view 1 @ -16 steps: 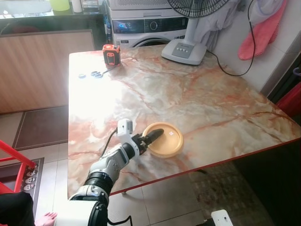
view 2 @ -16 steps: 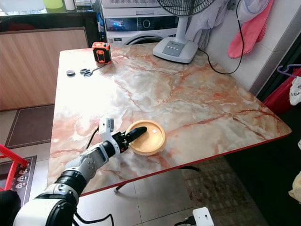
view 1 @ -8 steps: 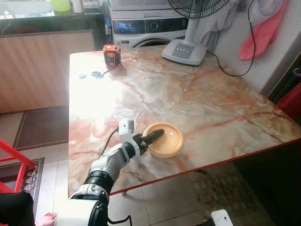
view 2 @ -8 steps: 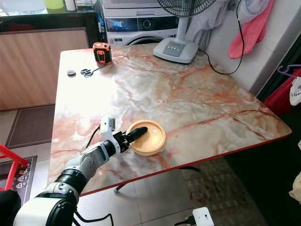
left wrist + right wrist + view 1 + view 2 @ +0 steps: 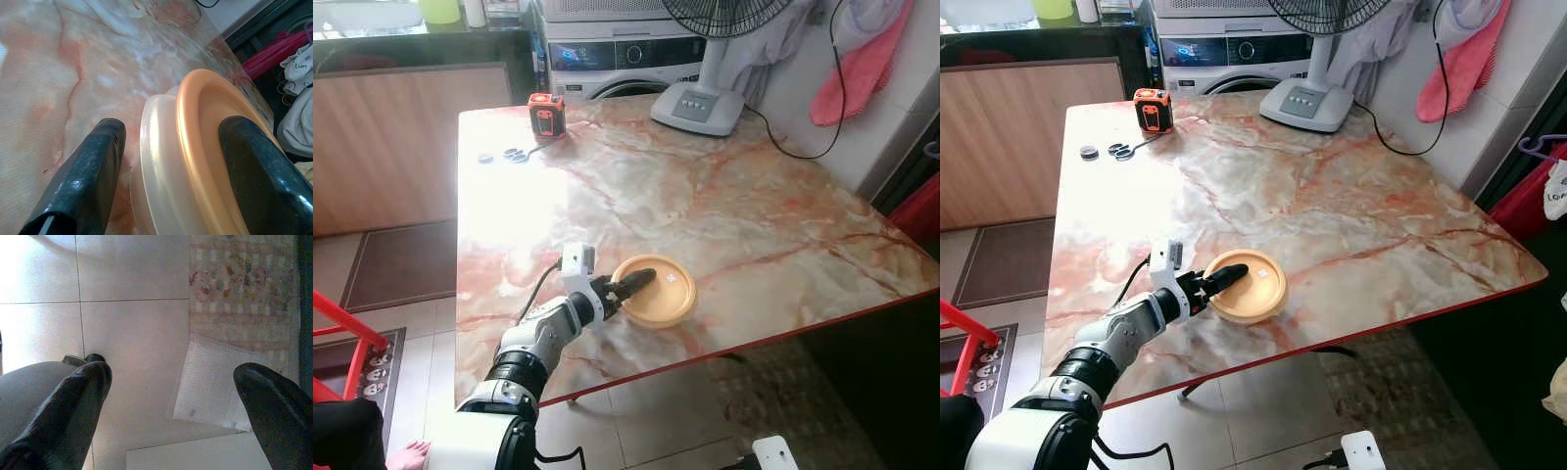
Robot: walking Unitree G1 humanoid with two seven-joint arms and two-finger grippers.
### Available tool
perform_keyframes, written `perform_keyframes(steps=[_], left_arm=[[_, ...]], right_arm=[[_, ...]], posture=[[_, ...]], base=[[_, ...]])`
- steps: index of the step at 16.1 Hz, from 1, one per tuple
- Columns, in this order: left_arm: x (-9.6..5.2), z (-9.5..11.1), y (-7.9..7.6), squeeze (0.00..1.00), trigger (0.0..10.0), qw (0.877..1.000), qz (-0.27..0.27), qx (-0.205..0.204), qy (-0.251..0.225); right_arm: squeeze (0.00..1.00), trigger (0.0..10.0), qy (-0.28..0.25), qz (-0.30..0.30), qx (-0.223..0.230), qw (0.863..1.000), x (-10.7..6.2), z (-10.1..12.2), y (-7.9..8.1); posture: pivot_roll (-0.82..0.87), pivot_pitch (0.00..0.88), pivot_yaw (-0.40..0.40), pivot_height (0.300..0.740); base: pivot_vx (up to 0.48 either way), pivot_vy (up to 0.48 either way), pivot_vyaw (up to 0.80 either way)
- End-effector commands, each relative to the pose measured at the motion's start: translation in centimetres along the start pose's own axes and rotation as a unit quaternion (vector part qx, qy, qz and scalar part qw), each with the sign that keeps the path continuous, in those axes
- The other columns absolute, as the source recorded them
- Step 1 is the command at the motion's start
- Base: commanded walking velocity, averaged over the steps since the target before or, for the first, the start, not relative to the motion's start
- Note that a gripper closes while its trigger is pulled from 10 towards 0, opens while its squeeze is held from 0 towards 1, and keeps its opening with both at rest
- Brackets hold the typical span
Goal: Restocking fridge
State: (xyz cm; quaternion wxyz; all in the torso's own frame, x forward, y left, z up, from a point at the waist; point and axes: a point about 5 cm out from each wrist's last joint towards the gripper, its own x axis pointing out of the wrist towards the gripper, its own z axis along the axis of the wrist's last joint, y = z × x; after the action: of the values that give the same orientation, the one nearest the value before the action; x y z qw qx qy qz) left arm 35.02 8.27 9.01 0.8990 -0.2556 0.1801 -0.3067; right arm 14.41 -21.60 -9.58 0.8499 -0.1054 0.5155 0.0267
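While sitting flat near the front edge of the worktop (image 5: 724,196), the round container with the orange lid (image 5: 658,289) is straddled by the left hand (image 5: 628,285): one black finger (image 5: 254,171) lies over the lid's top, the other finger (image 5: 88,176) is outside the translucent wall, a gap showing between that one and the wall, so the hand is spread around the rim rather than clamped. Left arm reaches in from about 8 o'clock of the container, wrist camera block white on top. Marble-pattern worktop, pinkish veins, red edge trim. Far off at 11 o'clock from the container: an orange-black tape measure (image 5: 545,113) near the back left corner, with small dark round bits (image 5: 509,155) just beside it toward the left edge. At 1 o'clock, well apart, a fan base (image 5: 697,106) stands on the back edge, cord (image 5: 783,142) trailing right. Washing machine (image 5: 617,49) behind the worktop. Right hand (image 5: 171,396) hangs idle over floor tiles (image 5: 132,333), fingers spread wide apart, holding nothing; a patterned rug (image 5: 244,293) and white bubble-wrap sheet (image 5: 210,387) below it.
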Motion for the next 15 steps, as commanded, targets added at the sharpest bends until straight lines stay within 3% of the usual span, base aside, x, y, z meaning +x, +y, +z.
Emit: perform_keyframes(steps=[1,8,12,13,14,15], left_arm=[[-0.01,-0.39,-0.09,0.00,10.0,1.000,-0.001,0.013,0.022],[0.10,-0.20,-0.74,0.00,10.0,0.999,-0.030,0.016,0.017],[0.02,-0.52,-0.50,0.00,10.0,0.999,-0.015,0.020,0.028],[0.00,-0.74,-0.22,0.00,4.5,0.999,-0.001,0.024,0.036],[-0.01,-0.76,-0.19,0.00,2.7,0.999,-0.001,0.025,0.036],[-0.01,-0.75,-0.20,0.00,0.2,0.999,-0.001,0.025,0.036]], right_arm=[[0.00,10.0,-0.001,-0.002,-0.002,1.000,0.01,0.05,-0.03],[0.00,10.0,-0.003,-0.001,0.003,1.000,0.02,0.11,0.03],[0.00,10.0,-0.002,-0.001,0.001,1.000,0.02,0.12,0.05],[0.00,10.0,-0.003,-0.001,0.002,1.000,0.02,0.13,0.05],[0.00,10.0,-0.003,-0.001,0.002,1.000,0.03,0.14,0.05],[0.00,10.0,-0.003,-0.001,0.002,1.000,0.03,0.15,0.06]], posture=[[-0.12,0.000,-0.074,0.740],[-0.12,0.000,-0.071,0.740],[-0.12,0.000,-0.071,0.740],[-0.12,0.000,-0.071,0.740],[-0.12,0.000,-0.071,0.740],[-0.12,0.000,-0.070,0.740]], base=[[0.000,0.000,0.00],[0.000,0.000,0.00],[0.000,0.000,0.00],[0.000,0.000,0.00],[0.000,0.000,0.00],[0.000,0.000,0.00]])
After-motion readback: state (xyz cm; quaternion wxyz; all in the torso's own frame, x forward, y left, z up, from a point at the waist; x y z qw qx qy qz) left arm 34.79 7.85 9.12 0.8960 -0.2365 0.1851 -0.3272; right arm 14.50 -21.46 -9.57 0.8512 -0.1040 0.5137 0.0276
